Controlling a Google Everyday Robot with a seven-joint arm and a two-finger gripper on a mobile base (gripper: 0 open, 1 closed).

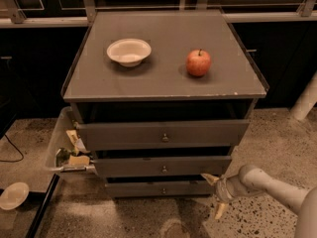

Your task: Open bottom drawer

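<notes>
The bottom drawer (148,188) is the lowest, slimmest grey front of the cabinet, with a small round knob at its centre. It sits nearly flush under the middle drawer (162,166) and top drawer (163,134), which both stick out further. My gripper (214,195) is low at the cabinet's lower right corner, just right of the bottom drawer's end. Its two pale fingertips are spread apart, one near the drawer's corner (210,179), one lower over the floor (219,211). It holds nothing.
A white bowl (129,51) and a red apple (198,63) sit on the cabinet top (163,83). A clear bin of scraps (67,150) stands against the cabinet's left side. A white dish (13,195) lies on the floor at left. A white post (304,100) rises at right.
</notes>
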